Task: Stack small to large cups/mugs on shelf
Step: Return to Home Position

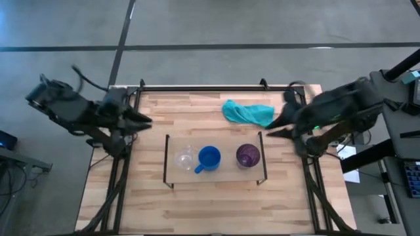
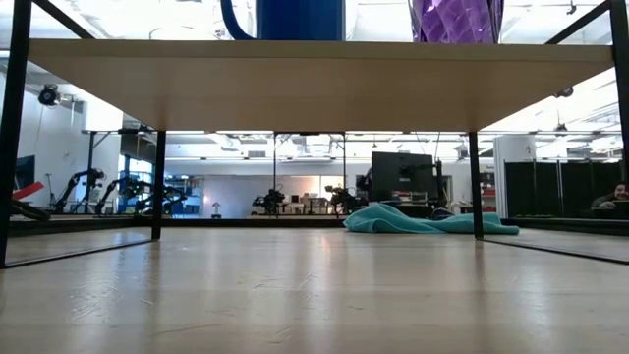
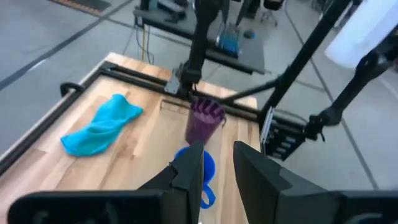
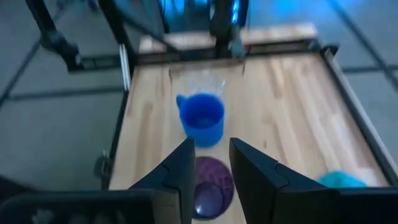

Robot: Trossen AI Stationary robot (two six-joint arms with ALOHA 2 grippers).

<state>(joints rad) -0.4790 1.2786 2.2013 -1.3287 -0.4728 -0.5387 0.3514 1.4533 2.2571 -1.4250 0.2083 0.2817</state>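
Three vessels stand in a row on the shelf (image 1: 216, 172): a small clear glass cup (image 1: 185, 158) at its left end, a bright blue mug (image 1: 209, 158) in the middle with its handle toward the near edge, a dark purple cup (image 1: 247, 155) at its right end. My left gripper (image 1: 146, 119) hovers open above the table's left part, left of the shelf. My right gripper (image 1: 275, 127) hovers open right of the shelf, near the teal cloth. In the low view only the bases of the blue mug (image 2: 300, 20) and purple cup (image 2: 455, 20) show above the shelf top (image 2: 314, 93).
A crumpled teal cloth (image 1: 247, 112) lies on the table behind the shelf toward the far right. The shelf's black rod legs (image 1: 167, 162) stand at both its ends. Bare tabletop (image 1: 216, 206) lies near of the shelf. The table's black frame (image 1: 197, 87) runs along the far edge.
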